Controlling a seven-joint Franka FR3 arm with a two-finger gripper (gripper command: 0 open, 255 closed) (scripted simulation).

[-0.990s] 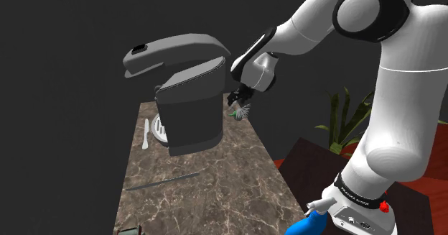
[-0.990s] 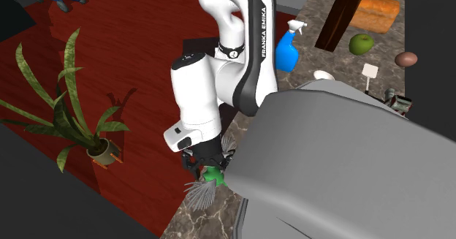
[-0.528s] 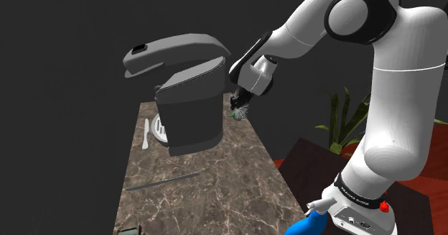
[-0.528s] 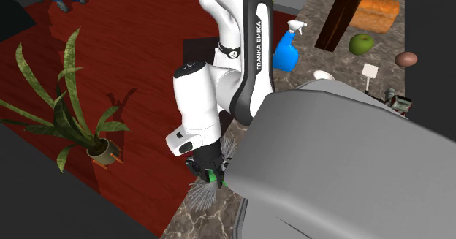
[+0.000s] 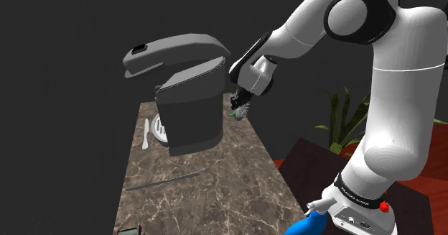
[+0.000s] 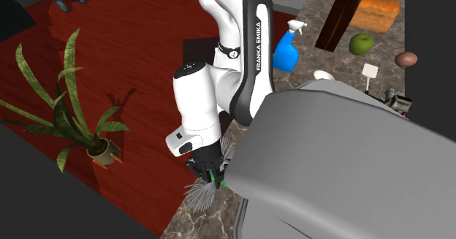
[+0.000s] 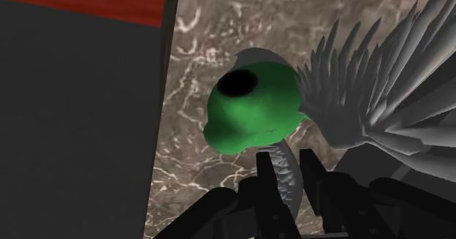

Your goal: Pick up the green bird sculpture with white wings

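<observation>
The bird sculpture (image 7: 256, 109) has a green head with a black eye and pale grey feathered wings (image 7: 380, 91). It stands on the marble counter (image 5: 208, 183) near its edge, right beside a big grey appliance (image 5: 190, 104). My gripper (image 7: 281, 183) is down over it, shut on a thin ribbed grey part just behind the green head. In the shoulder view the gripper (image 5: 240, 100) sits on top of the bird (image 5: 239, 113). In the second exterior view the gripper (image 6: 207, 167) covers most of the green body (image 6: 214, 177), and the wings (image 6: 200, 194) fan out below.
The grey appliance (image 6: 336, 164) stands close against the gripper. A plate (image 5: 159, 128), a fork (image 5: 146, 134) and a knife (image 5: 161, 182) lie on the counter. A blue spray bottle (image 6: 286, 47), an apple (image 6: 360, 44) and bread (image 6: 376, 12) lie farther off. A potted plant (image 6: 73, 113) stands on the red floor.
The gripper came down over the bird and its fingers went from wide open to shut on it. The bird has stayed in place.
</observation>
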